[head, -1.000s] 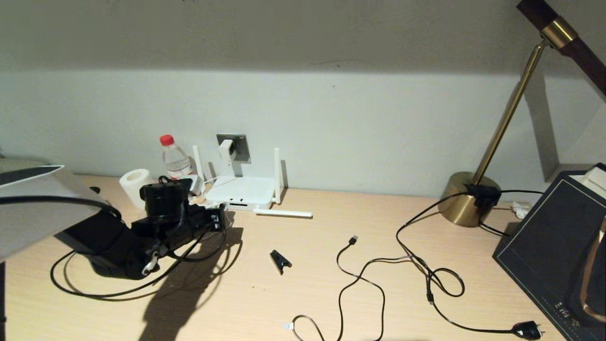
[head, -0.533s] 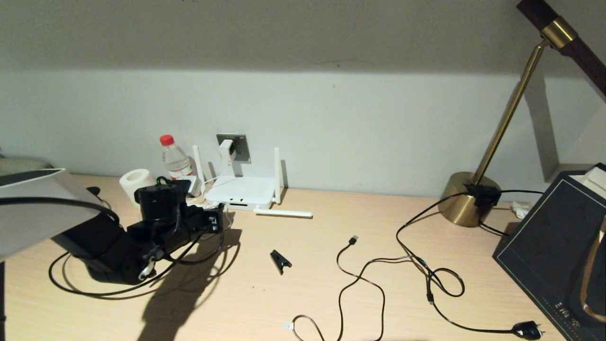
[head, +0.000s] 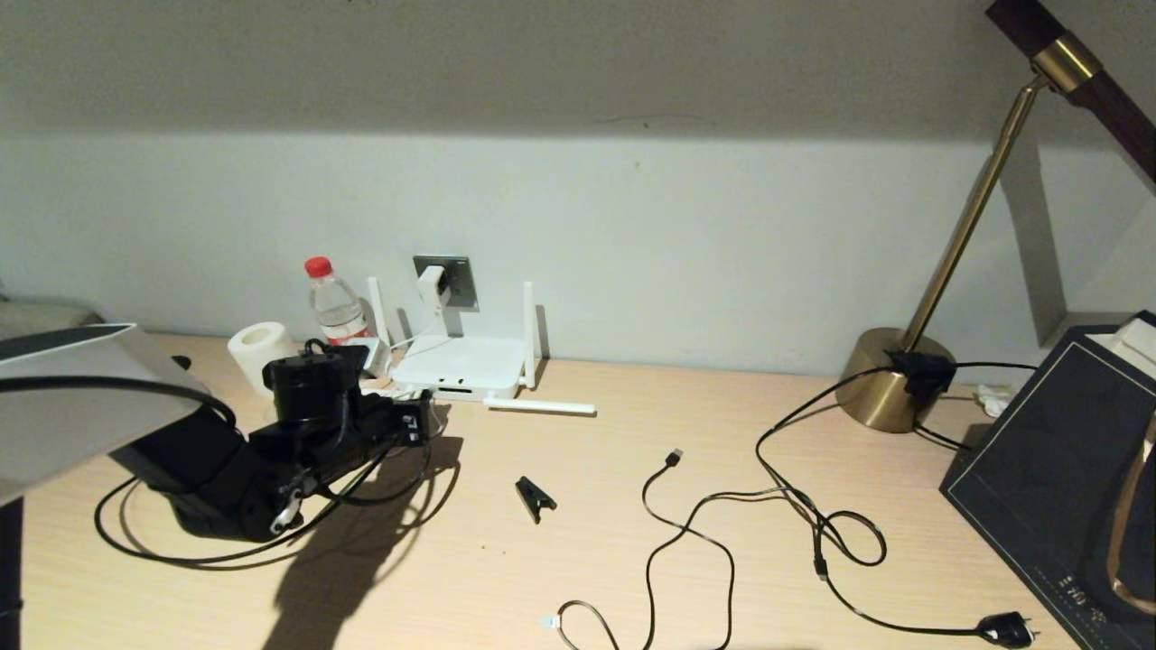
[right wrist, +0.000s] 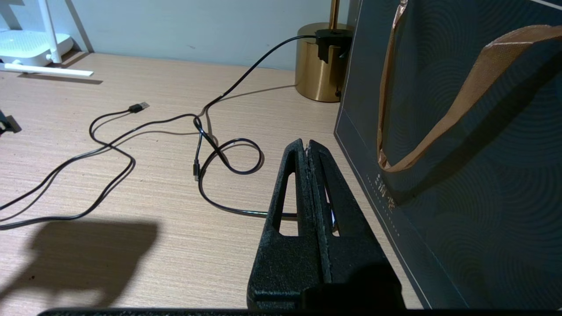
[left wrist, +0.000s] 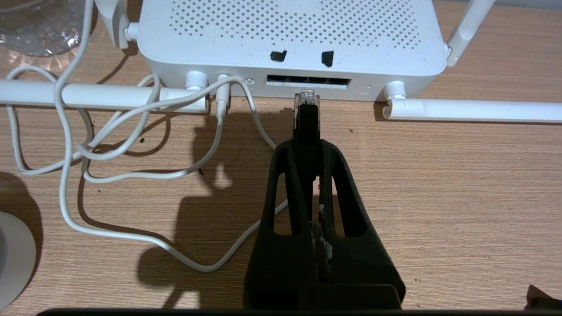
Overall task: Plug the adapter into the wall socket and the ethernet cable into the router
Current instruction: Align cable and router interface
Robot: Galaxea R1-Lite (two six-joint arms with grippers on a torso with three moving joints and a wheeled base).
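Note:
The white adapter [head: 432, 283] sits plugged against the dark grey wall socket [head: 461, 278], and its thin white cord [left wrist: 131, 175] runs down to the router's port edge. The white router [head: 461, 365] lies flat below the socket. My left gripper [left wrist: 307, 147] is shut on the black ethernet cable [left wrist: 306, 123]. The cable's clear plug [left wrist: 307, 97] stands just short of the router's port row [left wrist: 308, 81]. In the head view the left gripper [head: 417, 422] is low over the table, with the cable looping behind it [head: 181, 552]. My right gripper [right wrist: 307, 145] is shut and empty.
A water bottle [head: 334, 302] and a paper roll [head: 257, 348] stand left of the router. Two antennas lie flat on the table. A black clip [head: 535, 496], a USB cable [head: 673, 459], a lamp cord [head: 1007, 629], a brass lamp base [head: 890, 379] and a dark bag [head: 1057, 469] are to the right.
My left arm drew back slightly to the left, then eased forward again toward the router, still holding the ethernet cable. Nothing else has moved.

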